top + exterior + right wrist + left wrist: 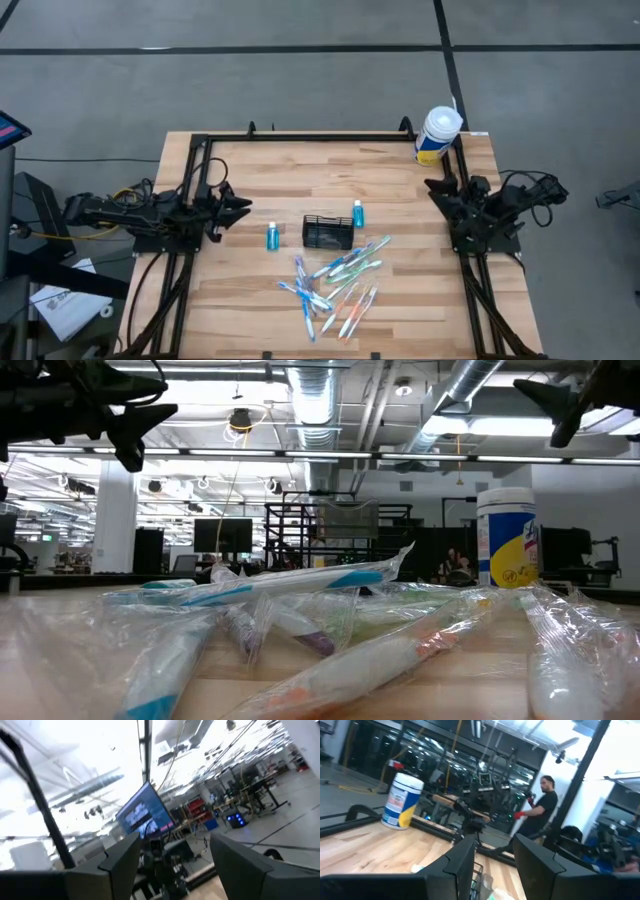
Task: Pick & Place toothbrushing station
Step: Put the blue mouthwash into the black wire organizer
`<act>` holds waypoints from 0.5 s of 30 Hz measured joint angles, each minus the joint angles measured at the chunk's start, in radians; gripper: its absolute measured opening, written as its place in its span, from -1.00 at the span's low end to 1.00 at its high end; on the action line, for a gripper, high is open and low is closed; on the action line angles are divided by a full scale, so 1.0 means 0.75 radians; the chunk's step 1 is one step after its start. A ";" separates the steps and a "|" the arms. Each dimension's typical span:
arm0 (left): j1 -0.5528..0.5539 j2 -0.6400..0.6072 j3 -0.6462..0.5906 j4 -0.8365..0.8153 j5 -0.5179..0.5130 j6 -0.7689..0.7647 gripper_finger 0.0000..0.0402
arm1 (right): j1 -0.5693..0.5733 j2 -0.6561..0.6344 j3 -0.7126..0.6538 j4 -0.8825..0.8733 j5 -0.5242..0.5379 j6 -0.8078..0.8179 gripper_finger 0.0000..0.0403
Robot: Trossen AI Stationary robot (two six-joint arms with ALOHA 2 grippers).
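Note:
The toothbrushing station, a small black wire-mesh caddy [328,232], stands on its base at the middle of the table. Two small blue bottles stand beside it, one to its left [271,237] and one at its far right [358,213]. Several wrapped toothbrushes [335,283] lie in a loose pile near it; they fill the low view [300,620]. My left gripper [240,207] is open and empty at the table's left side, above the wood. My right gripper [437,187] is open and empty at the right side.
A white cylindrical tub with a yellow-blue label [437,135] stands at the far right corner, also in the low view [507,538] and the left wrist view [401,801]. A black frame [300,137] borders the table. A person [540,810] stands beyond the table.

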 joint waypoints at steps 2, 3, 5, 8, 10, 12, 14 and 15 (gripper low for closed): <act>0.000 0.001 0.000 0.005 -0.026 -0.003 -0.35 | 0.000 0.001 0.000 0.022 0.021 0.000 0.14; 0.000 0.001 -0.001 0.014 -0.043 -0.006 -0.35 | 0.000 0.000 0.000 0.026 0.023 0.000 0.14; 0.000 0.000 0.000 0.031 -0.116 -0.043 -0.35 | 0.000 0.001 0.000 0.025 0.025 0.001 0.14; 0.000 0.001 0.000 0.073 -0.275 -0.067 -0.35 | 0.000 0.000 0.000 0.027 0.025 0.094 0.14; 0.000 0.000 -0.001 0.109 -0.334 -0.064 -0.35 | 0.000 0.001 0.000 0.049 0.026 0.153 0.14; 0.000 0.000 -0.001 0.151 -0.342 -0.065 -0.35 | 0.000 0.001 0.000 0.072 0.026 0.214 0.14; 0.000 0.000 0.000 0.212 -0.342 -0.101 -0.35 | 0.000 0.001 0.000 0.087 0.060 0.248 0.14; 0.000 0.000 0.000 0.256 -0.341 -0.123 -0.35 | 0.000 0.001 0.000 0.093 0.106 0.248 0.14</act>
